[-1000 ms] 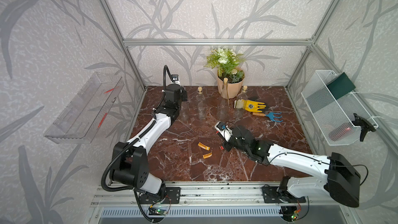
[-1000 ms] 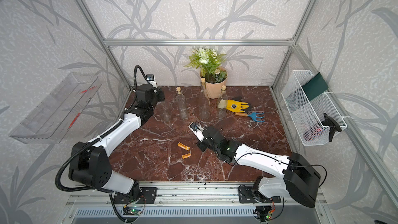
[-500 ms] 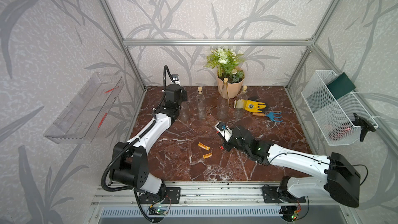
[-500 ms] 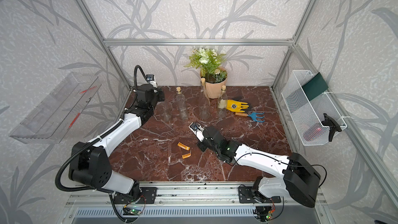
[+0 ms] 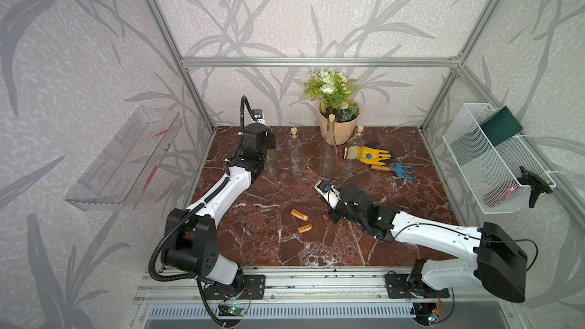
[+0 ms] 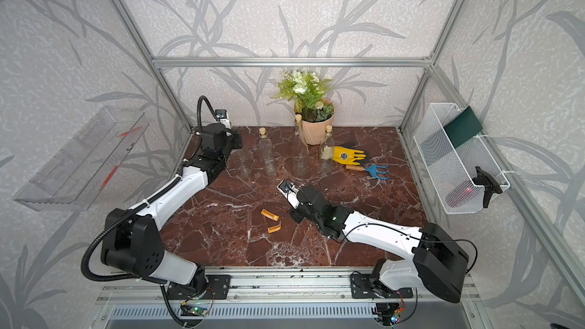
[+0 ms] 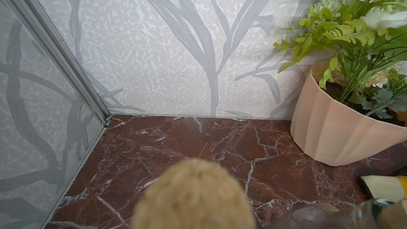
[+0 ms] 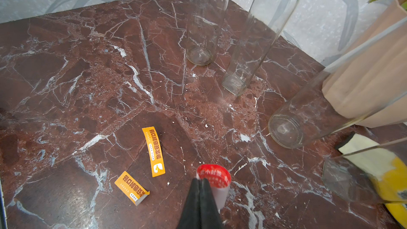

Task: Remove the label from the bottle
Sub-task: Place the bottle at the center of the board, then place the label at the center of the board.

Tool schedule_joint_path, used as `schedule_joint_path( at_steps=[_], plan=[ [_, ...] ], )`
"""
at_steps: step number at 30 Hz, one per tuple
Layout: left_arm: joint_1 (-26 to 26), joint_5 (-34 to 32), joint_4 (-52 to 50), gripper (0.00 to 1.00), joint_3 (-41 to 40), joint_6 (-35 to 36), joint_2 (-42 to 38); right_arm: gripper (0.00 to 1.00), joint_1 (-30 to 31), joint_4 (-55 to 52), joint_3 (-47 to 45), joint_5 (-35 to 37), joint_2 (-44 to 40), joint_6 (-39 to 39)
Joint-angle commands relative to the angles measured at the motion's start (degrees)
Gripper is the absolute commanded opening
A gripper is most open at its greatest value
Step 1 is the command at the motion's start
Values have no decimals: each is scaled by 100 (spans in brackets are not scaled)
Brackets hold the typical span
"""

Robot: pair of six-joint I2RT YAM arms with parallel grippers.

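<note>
While the right gripper (image 8: pixel 199 181) is pinched shut on a red label (image 8: pixel 217 176), the bottle (image 5: pixel 271 166) stands upright at the back left under the left gripper (image 5: pixel 268 147), and honestly can't tell if that one's gripping it.

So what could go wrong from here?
1. The red label pinched in the shut right gripper may be sticky and cling there instead of dropping.
2. The left gripper sits at a corked bottle close beside other glass bottles; a nudge might topple one.
</note>
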Motion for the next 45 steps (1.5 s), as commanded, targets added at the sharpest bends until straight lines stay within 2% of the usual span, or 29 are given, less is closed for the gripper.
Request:
schedule_joint_path(
  at_steps=[1,8,26,36,45],
  plan=[
    [37,-143,210,23,67,106,-259,0,37,76,112,34,32,-61],
    [37,-147,183,42,108,142,-256,0,40,17,113,48,1,-74],
    [37,-178,-90,66,76,282,-557,0,41,-48,177,109,1,-278],
    [37,-231,-243,85,-12,335,-785,0,41,-39,229,69,45,-292],
    [37,-213,-601,91,-179,268,-1213,0,41,-105,259,133,67,-417]
  ],
)
